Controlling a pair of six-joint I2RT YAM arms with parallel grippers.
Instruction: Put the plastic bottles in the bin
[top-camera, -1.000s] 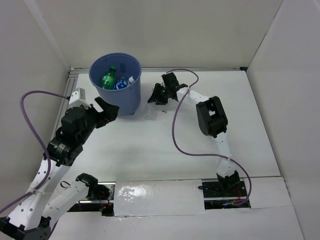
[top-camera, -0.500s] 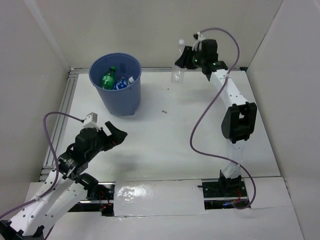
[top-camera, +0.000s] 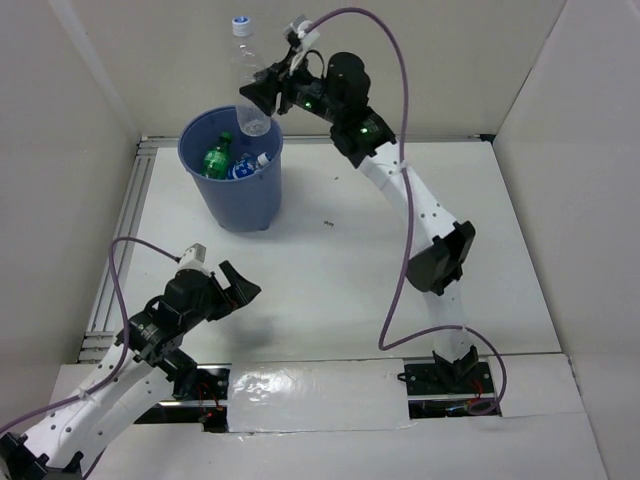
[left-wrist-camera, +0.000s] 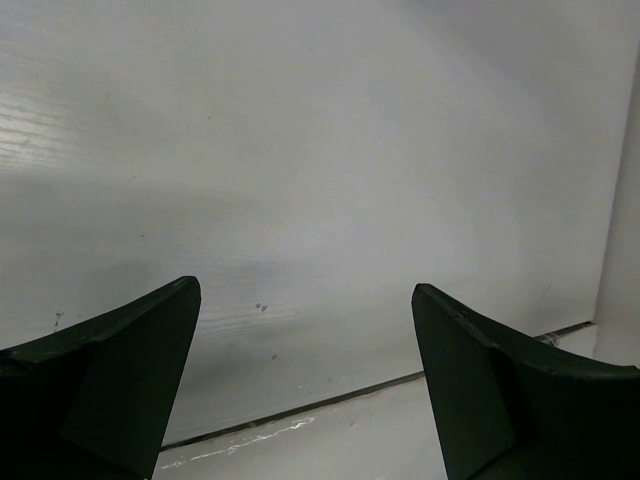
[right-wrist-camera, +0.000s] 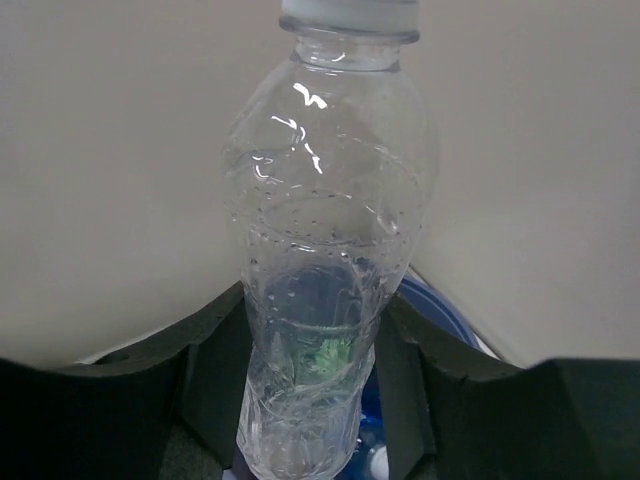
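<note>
My right gripper (top-camera: 262, 98) is opening around the lower body of a plain clear plastic bottle (top-camera: 246, 62) with a white cap, upright above the far rim of the blue bin (top-camera: 240, 205). In the right wrist view the bottle (right-wrist-camera: 330, 200) fills the gap between the pads of that gripper (right-wrist-camera: 310, 380), and the bin's rim (right-wrist-camera: 440, 312) shows behind it. Inside the bin lie a green bottle (top-camera: 217, 158) and a blue-labelled bottle (top-camera: 246, 167). Low over the table's near left part, my left gripper (top-camera: 238, 288) stands open, nothing between its fingers (left-wrist-camera: 305, 295).
White walls close in the table on the left, back and right. A small dark speck (top-camera: 327, 222) lies on the white tabletop right of the bin. A purple cable (top-camera: 400, 200) loops beside the right arm. A foil-covered strip (top-camera: 310, 392) runs between the arm bases.
The right arm has lifted the clear bottle from the table and swung it left to above the bin. The left arm has drawn back from the bin toward the near edge.
</note>
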